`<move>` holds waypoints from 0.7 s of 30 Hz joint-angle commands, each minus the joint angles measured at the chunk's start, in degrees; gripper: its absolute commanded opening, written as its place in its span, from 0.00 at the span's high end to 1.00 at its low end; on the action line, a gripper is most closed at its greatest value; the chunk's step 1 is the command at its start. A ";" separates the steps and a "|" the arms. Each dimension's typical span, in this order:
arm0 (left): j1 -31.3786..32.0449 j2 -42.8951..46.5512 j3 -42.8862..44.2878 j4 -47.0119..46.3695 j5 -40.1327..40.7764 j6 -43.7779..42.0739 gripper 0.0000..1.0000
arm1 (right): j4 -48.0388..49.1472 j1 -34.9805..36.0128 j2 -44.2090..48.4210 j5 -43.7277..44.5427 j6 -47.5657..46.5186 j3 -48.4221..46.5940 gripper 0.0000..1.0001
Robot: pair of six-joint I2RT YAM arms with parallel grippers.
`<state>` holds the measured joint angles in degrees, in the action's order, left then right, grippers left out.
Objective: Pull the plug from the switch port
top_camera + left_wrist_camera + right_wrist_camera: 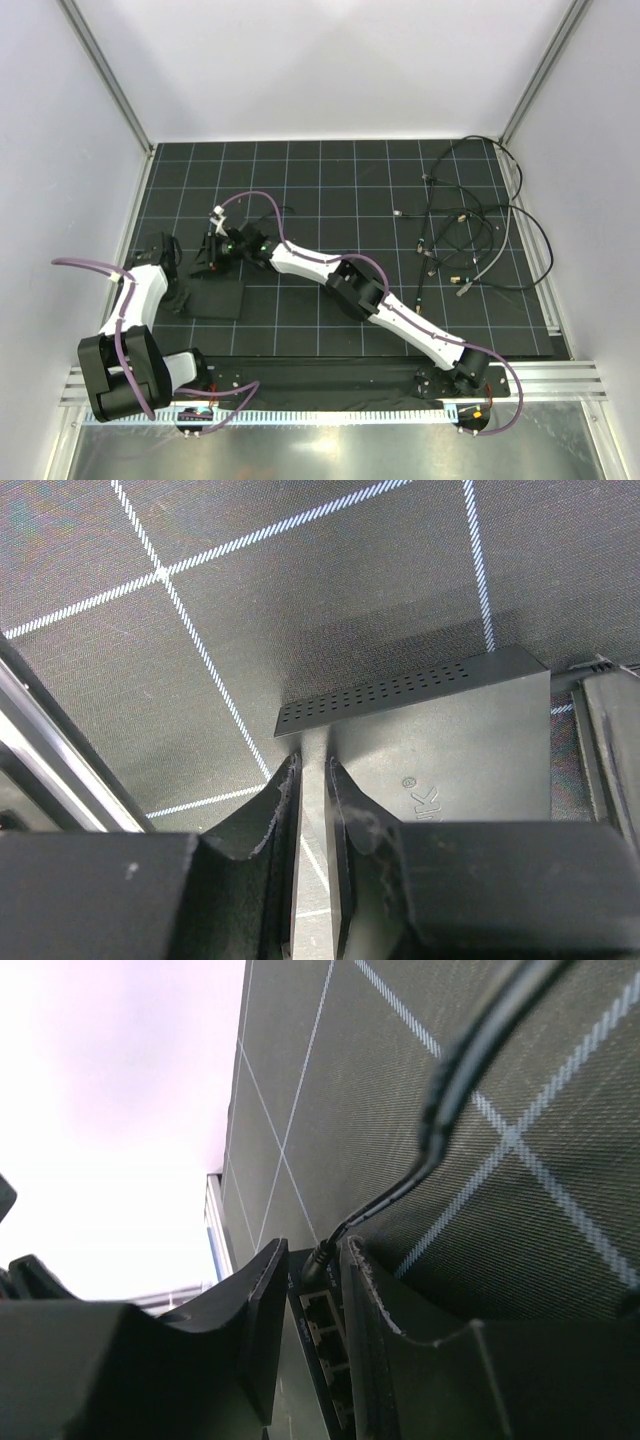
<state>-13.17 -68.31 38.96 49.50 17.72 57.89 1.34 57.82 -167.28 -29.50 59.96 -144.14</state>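
We see the switch (213, 300) lying flat on the gridded surface (330, 180), left of centre and near the front edge, its left side close to the left wall (60, 150). Left fingers (268, 825) are narrow and clamped on the switch's near left edge; the slab's thin rim sits between them and the vented far edge (400, 690) is past the tips. Right arm (400, 320) reaches diagonally across the surface to the switch's far edge. Right fingers (255, 1310) are narrow and straddle the plug (316, 1258), one on each side. We cannot tell if they actually pinch it. The plug is seated in the port (309, 1274) on the switch's narrow edge, at the end of a row of open sockets (322, 1318). Its cable (450, 1110) runs up and away over the surface, bending just behind the plug. Beyond the switch's far edge is open grid all the way to the back wall (330, 70), so there is free room in line with the plug. On the left, room is tight between the switch, the left arm (135, 300) and the wall. A tangle of loose cables (470, 235) sits at far right, well apart from the switch, with bare grid between. The right arm's links cover the middle of the surface.
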 commanded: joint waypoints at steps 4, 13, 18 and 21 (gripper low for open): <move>-0.37 1.34 0.68 -1.24 -0.14 -1.99 0.89 | -7.67 2.29 -1.38 5.68 -1.08 0.17 0.71; -0.37 4.24 2.53 -3.26 -3.03 -2.87 0.88 | -2.84 1.24 -0.15 5.95 2.86 4.83 0.91; -0.37 -1.19 3.14 -7.57 -5.76 -1.64 0.91 | -1.69 0.63 -0.50 4.45 4.37 5.79 0.97; -0.37 -6.38 4.63 -8.71 -6.81 -1.72 1.00 | 1.38 0.54 -0.41 3.04 4.81 6.23 0.99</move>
<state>-13.21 -71.55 41.25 44.49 12.67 56.36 6.13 58.63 -166.76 -26.74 65.98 -140.44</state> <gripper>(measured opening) 0.012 0.194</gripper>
